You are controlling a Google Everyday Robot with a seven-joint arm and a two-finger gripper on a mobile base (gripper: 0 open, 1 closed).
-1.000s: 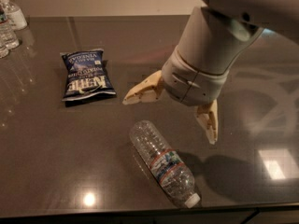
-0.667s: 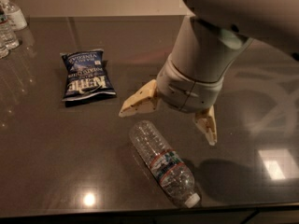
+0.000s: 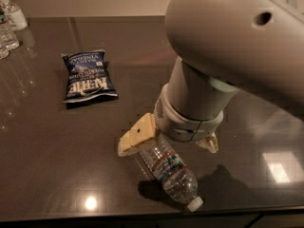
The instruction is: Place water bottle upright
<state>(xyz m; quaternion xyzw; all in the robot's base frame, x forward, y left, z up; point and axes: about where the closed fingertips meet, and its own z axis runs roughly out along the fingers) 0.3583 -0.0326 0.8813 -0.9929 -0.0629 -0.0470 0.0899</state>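
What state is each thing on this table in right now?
water bottle: lying on its side, capped
hand: open, still above the table, straddling the bottle's base end
chip bag: lying flat, apart from the bottle
pump bottle: upright at the far left

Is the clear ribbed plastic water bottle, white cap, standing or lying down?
Lying down: the water bottle rests sideways on the dark table, open gripper straddling its base.
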